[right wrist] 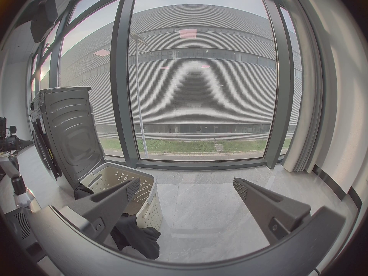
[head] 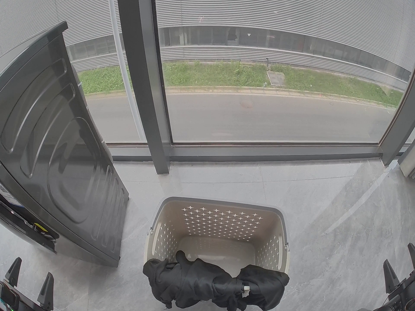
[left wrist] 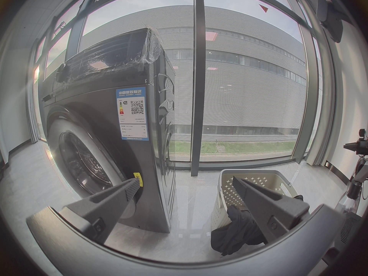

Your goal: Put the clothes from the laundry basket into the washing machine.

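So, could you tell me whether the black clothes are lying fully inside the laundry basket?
No, partly out: the black clothes are draped over the near rim of the laundry basket, hanging down its outside.

My left tool (left wrist: pixel 186 183) and right tool (right wrist: pixel 186 183) look alike: dark grey wedge fingers (left wrist: pixel 103 207), dimpled tips, one round screw at each base, curved grey mount.

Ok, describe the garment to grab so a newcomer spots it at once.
Right of the dark washing machine, a beige laundry basket stands on the grey floor. The garment is the black bundle draped over its near rim, the only cloth there.
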You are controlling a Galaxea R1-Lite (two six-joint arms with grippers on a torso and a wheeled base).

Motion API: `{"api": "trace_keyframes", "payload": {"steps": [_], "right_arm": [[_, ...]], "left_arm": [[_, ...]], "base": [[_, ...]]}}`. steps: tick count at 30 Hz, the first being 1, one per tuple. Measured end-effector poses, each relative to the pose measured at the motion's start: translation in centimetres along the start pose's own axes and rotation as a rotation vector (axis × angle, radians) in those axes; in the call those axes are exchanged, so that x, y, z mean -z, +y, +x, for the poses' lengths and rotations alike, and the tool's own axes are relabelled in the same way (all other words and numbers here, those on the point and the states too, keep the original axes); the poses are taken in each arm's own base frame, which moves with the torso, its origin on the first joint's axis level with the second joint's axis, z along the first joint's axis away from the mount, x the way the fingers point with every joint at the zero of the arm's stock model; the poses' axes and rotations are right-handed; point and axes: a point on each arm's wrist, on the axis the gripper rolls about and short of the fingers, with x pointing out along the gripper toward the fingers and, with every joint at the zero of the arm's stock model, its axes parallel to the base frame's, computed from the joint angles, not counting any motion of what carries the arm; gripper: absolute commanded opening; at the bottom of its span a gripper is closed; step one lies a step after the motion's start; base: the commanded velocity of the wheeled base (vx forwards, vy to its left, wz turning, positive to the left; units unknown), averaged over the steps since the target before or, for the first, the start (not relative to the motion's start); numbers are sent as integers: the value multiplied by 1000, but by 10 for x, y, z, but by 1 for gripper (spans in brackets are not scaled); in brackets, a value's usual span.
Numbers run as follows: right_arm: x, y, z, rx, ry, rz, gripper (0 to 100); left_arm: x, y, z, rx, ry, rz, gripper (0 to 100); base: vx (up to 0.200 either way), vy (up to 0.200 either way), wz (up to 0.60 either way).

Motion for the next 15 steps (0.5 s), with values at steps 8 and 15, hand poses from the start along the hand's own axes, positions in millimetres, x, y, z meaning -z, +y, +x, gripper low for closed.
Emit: {"api": "trace_keyframes", "payload": {"steps": [8, 15], "right_arm": [[0, 0, 0, 0, 0, 0, 100], [0, 0, 0, 0, 0, 0, 100]], "left_arm": [[0, 0, 0, 0, 0, 0, 100], [0, 0, 0, 0, 0, 0, 100]], "base": [[125, 0, 0], [29, 0, 0]]}}
